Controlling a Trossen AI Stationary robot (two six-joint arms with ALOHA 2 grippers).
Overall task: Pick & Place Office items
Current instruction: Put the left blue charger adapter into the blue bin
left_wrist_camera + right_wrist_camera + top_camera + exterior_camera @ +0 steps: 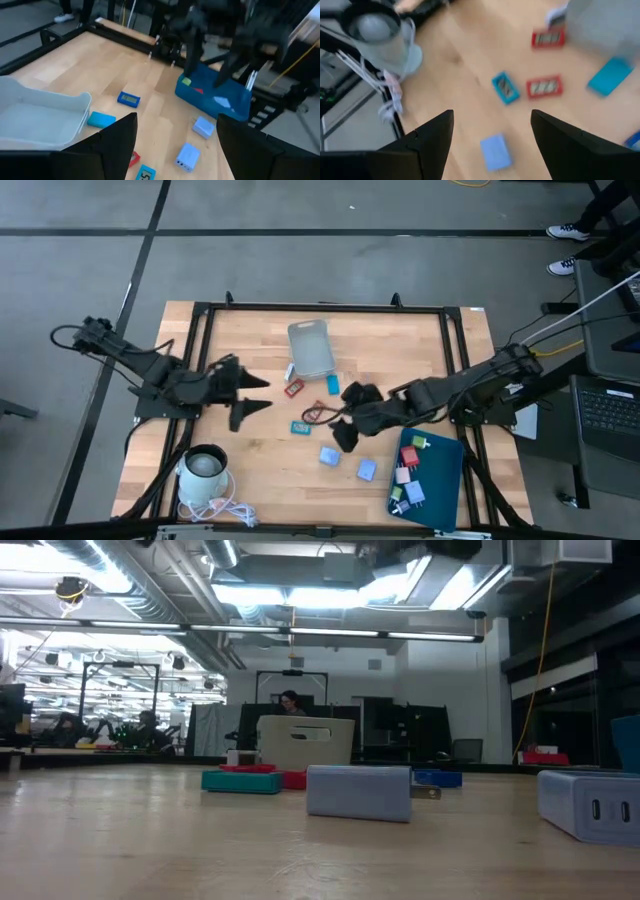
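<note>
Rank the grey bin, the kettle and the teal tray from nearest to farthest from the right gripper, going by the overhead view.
From the right gripper, open above mid-table:
1. Grey bin, toward the table's far edge, up and slightly left of the gripper.
2. Teal tray, at the table's near right corner.
3. Kettle, at the near left corner, farthest.
Bin and tray are close, but the bin looks nearer.

Bin (pixel 310 347) behind scattered office items (pixel 331 455); tray (pixel 445 480) right.

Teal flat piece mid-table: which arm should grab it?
Right, probably. The right gripper, open and empty, hangs just beside the small teal flat piece on the wooden table. The left gripper, also open, sits farther toward the table's left side.
</note>
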